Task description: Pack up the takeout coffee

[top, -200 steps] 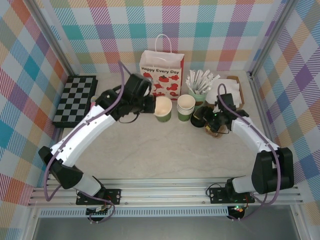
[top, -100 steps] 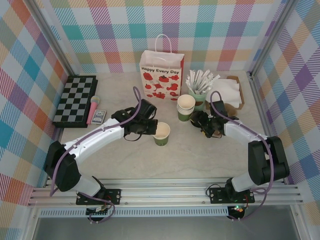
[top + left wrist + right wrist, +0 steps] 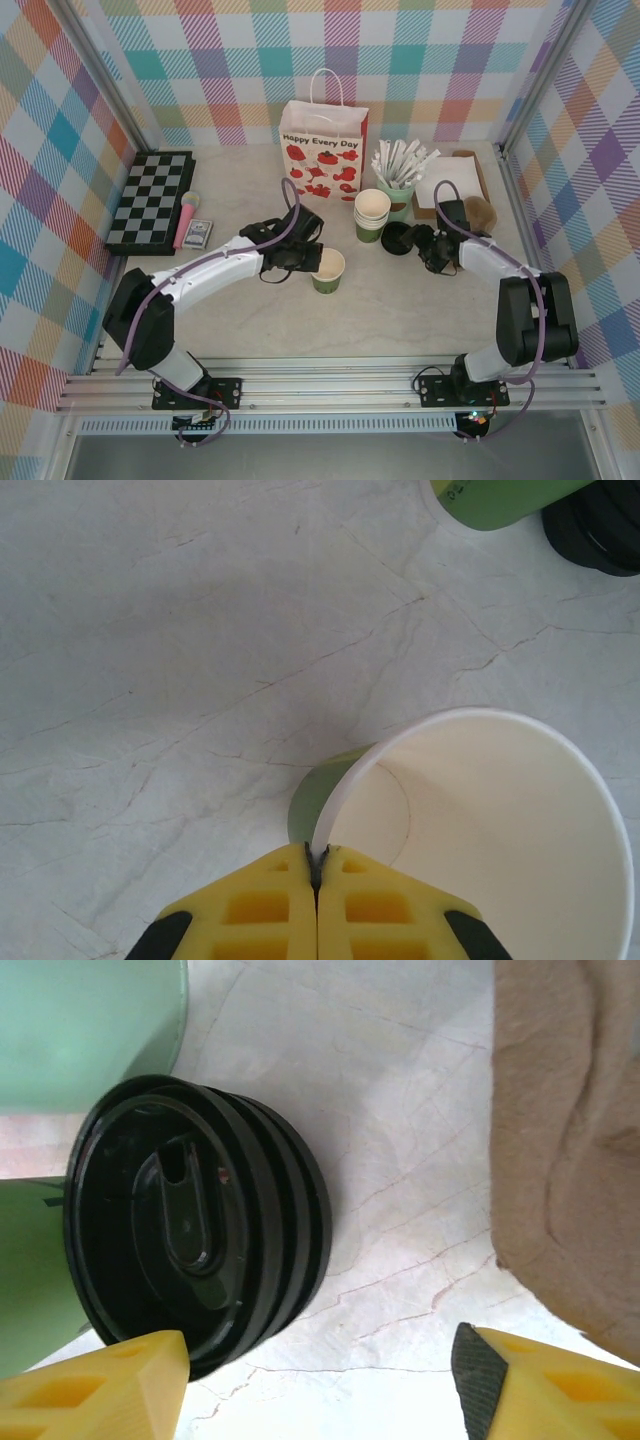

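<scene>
Okay, I see left gripper (image 3: 317, 865) pinched shut on green cup (image 3: 329, 268) rim; cup upright mid-table, mouth up, long axis vertical. On my right gripper (image 3: 318, 1380) jaws apart, black lid stack (image 3: 190, 1220) at its 10 o'clock.

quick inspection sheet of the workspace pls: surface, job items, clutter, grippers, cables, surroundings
surface: pale marble-look tabletop, no spills seen
job's things: lidless green cup at centre; stack of black lids to its right, none fitted
clutter: gift bag, cup stack, mint cup of wrapped sticks, napkins, chessboard
grippers: left gripper shut on the green cup's rim; right gripper open beside the lids
cables: purple cable along each arm
surroundings: plaid walls, metal frame
</scene>
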